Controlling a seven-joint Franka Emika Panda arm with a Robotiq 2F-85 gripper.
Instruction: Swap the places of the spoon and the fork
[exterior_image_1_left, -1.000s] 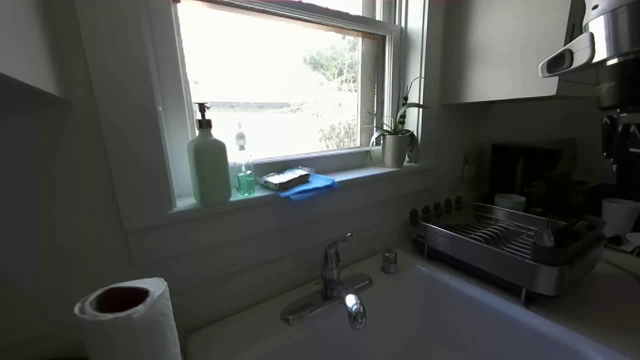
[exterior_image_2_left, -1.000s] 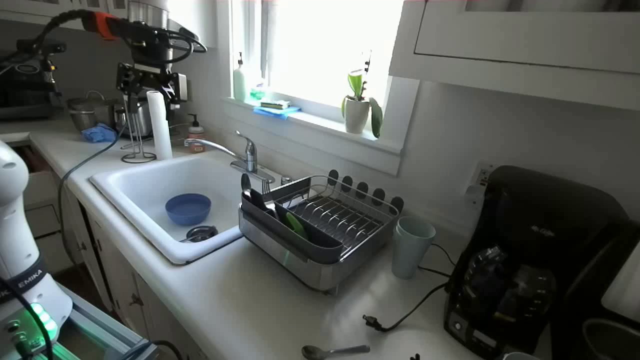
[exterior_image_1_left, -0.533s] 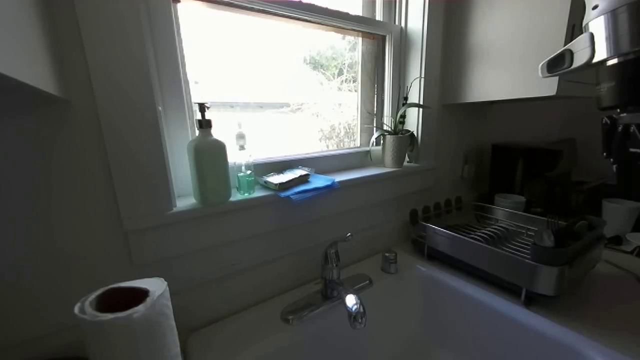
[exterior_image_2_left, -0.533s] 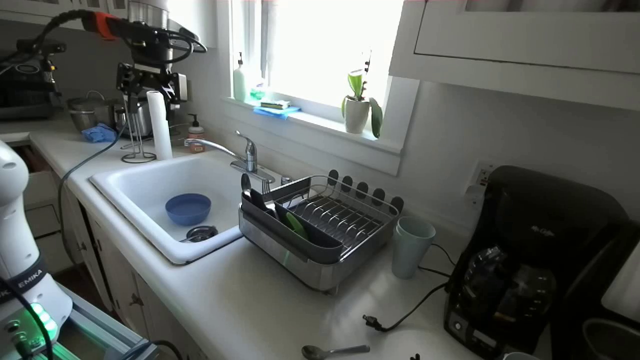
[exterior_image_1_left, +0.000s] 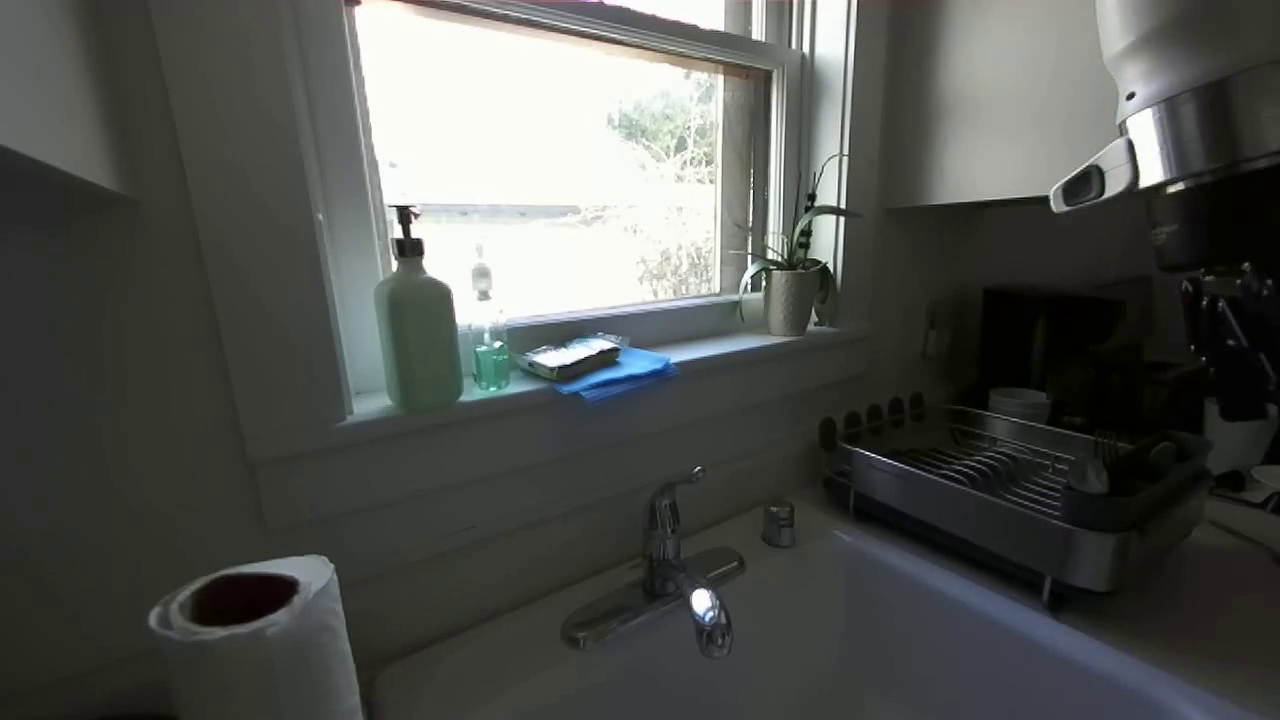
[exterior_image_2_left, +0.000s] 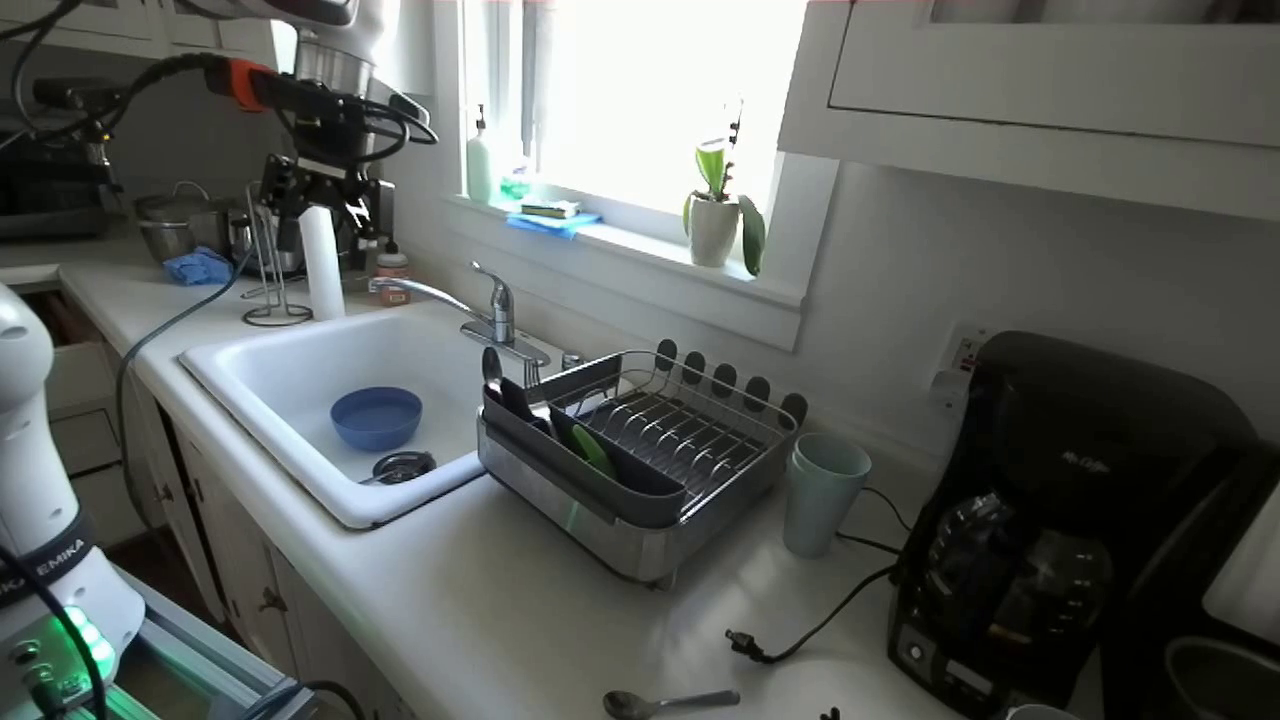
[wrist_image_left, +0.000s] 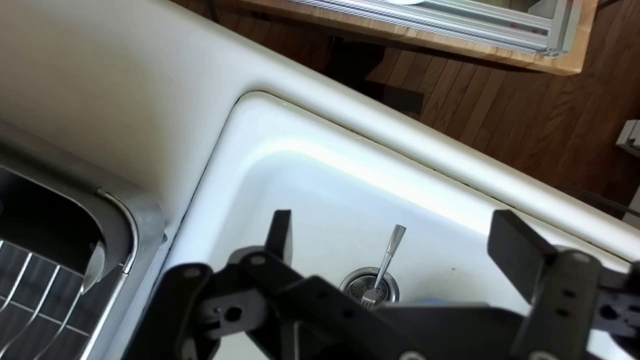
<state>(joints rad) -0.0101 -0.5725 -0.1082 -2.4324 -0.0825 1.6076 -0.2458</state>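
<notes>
bright daylight fills the white-framed window (exterior_image_2_left: 650, 90) over this kitchen's pale tabletop (exterior_image_2_left: 480, 590). in an exterior view the grey metal spoon (exterior_image_2_left: 668, 706) lies flat there, near the black plug (exterior_image_2_left: 745, 645) and well apart from the brushed-steel dish rack (exterior_image_2_left: 560, 510). the silver metal fork (wrist_image_left: 387, 257) is down in the white basin sink (exterior_image_2_left: 285, 375); the wrist view shows its tines over the round steel drain (wrist_image_left: 357, 286). a round blue bowl (exterior_image_2_left: 376, 436) sits near that drain. another spoon (exterior_image_2_left: 491, 368) and another fork (exterior_image_2_left: 532, 376) stand heads-up in the rack's dark grey caddy (exterior_image_2_left: 638, 504). high up hangs the black metal pincer (wrist_image_left: 392, 235), its two fingers spread wide apart.
</notes>
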